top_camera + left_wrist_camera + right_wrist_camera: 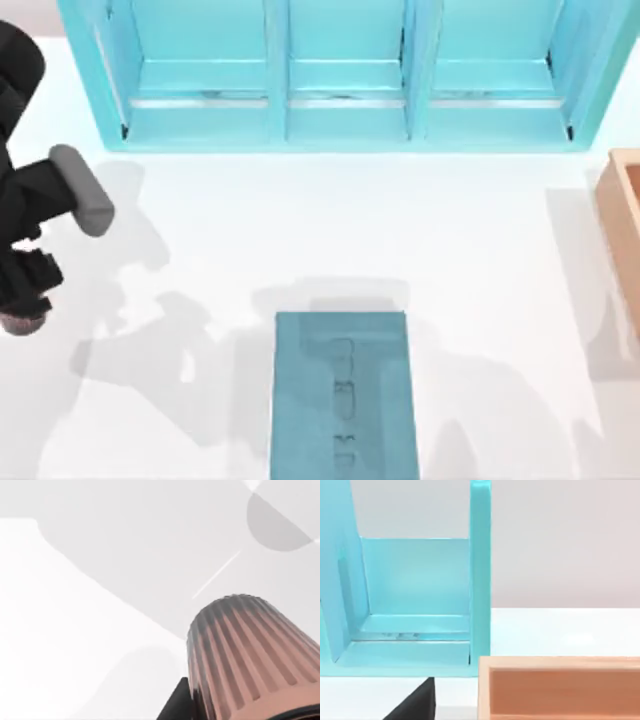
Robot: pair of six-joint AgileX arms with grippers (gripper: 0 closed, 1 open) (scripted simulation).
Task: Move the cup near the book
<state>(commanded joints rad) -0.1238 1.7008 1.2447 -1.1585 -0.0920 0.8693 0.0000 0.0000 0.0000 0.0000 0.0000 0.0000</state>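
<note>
- Left arm was hanging over the table's far left edge, black links stacked up with a grey cylinder sticking out, and the left gripper [22,300] was pointed down.
- The cup [250,655] was clamped in it. The left wrist view had the ribbed reddish-brown wall right up close with a black finger [175,705] against it. From the top view just a sliver of it [20,322] peeked out under the arm, I think.
- Counted: one cup, one book [343,395], one light-blue shelf [345,75] with three bays, one tan wooden box [625,215].
- Book lay flat at the near middle, well apart from the cup.
- Plain white table [300,230], shelf along the back, box at the right edge.
- Right gripper: couldn't tell.
</note>
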